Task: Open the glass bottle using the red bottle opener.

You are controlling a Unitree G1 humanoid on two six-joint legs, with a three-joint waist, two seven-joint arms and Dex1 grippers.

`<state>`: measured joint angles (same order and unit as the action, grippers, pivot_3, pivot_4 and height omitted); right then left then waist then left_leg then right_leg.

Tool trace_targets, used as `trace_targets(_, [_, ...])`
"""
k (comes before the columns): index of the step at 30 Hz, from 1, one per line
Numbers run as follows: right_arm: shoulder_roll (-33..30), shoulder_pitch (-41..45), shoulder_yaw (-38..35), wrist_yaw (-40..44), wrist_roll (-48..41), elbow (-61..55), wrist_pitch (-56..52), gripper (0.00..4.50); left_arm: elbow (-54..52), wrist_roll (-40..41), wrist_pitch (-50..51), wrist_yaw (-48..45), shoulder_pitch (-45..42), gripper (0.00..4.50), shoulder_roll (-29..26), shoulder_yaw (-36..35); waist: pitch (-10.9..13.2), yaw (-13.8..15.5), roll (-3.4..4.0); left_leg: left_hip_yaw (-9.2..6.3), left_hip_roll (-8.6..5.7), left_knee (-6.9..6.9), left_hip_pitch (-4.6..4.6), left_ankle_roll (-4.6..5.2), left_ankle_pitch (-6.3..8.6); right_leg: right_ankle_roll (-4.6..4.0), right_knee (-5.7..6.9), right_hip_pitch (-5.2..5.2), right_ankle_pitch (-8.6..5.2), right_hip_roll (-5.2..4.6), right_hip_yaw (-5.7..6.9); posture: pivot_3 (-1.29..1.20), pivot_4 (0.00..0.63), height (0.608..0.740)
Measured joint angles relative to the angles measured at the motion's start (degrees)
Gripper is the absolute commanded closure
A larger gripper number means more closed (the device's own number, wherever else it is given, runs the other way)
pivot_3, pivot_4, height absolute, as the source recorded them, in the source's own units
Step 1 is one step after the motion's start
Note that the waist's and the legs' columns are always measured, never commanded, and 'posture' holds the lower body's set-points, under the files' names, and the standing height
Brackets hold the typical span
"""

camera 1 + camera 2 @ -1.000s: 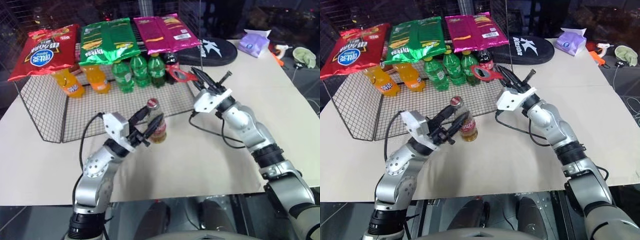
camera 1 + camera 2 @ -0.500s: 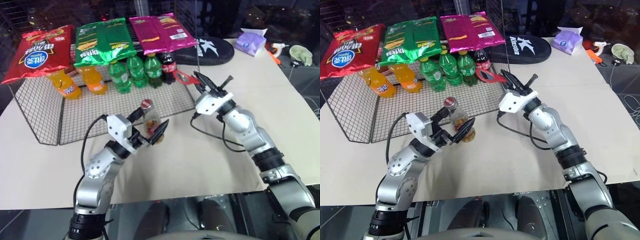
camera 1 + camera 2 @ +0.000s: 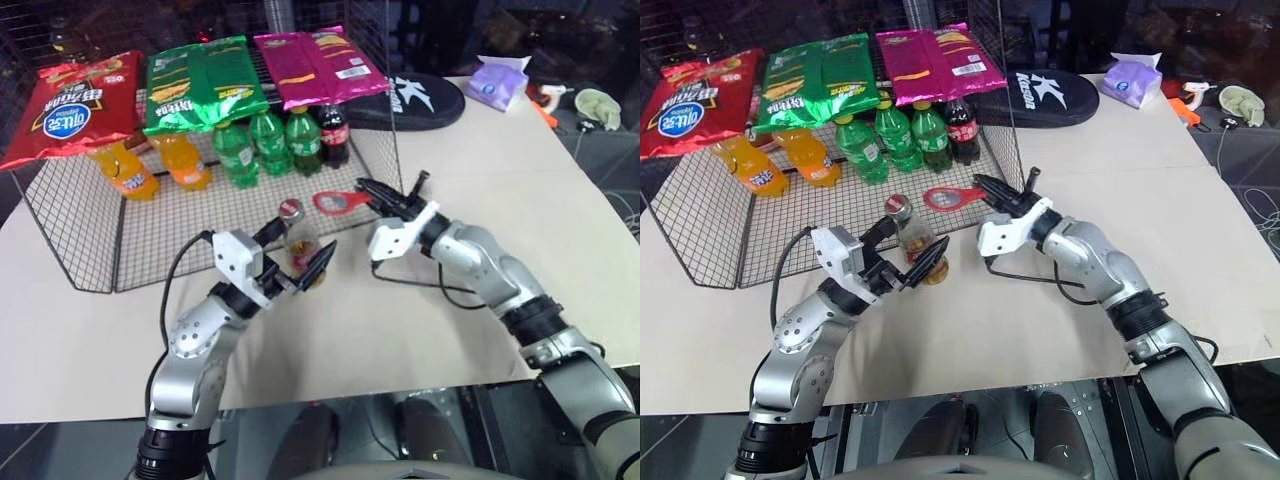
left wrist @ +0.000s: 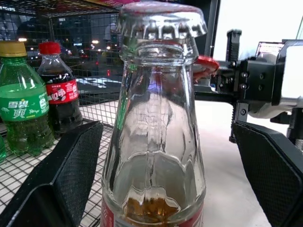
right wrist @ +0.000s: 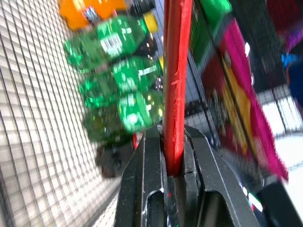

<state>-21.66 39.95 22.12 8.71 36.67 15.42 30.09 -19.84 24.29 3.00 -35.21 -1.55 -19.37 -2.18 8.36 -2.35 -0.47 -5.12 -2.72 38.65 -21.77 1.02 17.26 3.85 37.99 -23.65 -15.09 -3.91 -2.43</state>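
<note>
The glass bottle (image 3: 297, 243), clear with amber liquid and a metal cap, stands upright on the paper-covered table. My left gripper (image 3: 303, 240) is open, with one finger on each side of the bottle. In the left wrist view both pads (image 4: 71, 170) stand clear of the glass (image 4: 154, 142). My right gripper (image 3: 386, 198) is shut on the handle of the red bottle opener (image 3: 340, 201). Its ring head points at the bottle and hovers just right of the cap and a little beyond it. In the right wrist view the opener (image 5: 176, 71) rises edge-on from between the shut fingers.
Behind the bottle stands a wire rack (image 3: 150, 225) holding green bottles (image 3: 270, 145), orange bottles (image 3: 150, 165) and a cola bottle (image 3: 333, 130), with snack bags (image 3: 200, 85) on top. A black bag (image 3: 410, 100) and a purple tissue pack (image 3: 500, 80) lie at the back right.
My left gripper has opened off the bottle, which now stands free between its fingers. My right gripper has brought the opener down and leftward, closer to the bottle's cap.
</note>
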Motion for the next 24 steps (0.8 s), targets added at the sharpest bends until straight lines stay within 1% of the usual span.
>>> trace_targets(18, [1.7, 1.1, -0.2, 0.8, -0.1, -2.1, -1.1, 4.5, 0.0, -0.5, 0.0, 0.0, 0.0, 0.02, 0.0, 0.0, 0.0, 0.0, 0.0, 0.01, -0.01, -0.01, 0.0, 0.0, 0.0, 0.0, 0.0, -0.02, 0.0, -0.01, -0.01, 0.0, 0.15, 0.74])
trace_targets(24, [1.1, 1.0, -3.0, 0.7, -2.9, -2.0, -2.4, 4.5, -0.1, -0.3, 0.0, -0.1, 1.5, 0.02, -0.2, -0.1, 0.0, 0.0, 0.0, 0.01, -0.01, -0.01, -0.01, 0.0, 0.0, 0.0, -0.01, -0.02, 0.0, -0.01, -0.01, 0.0, 0.15, 0.74])
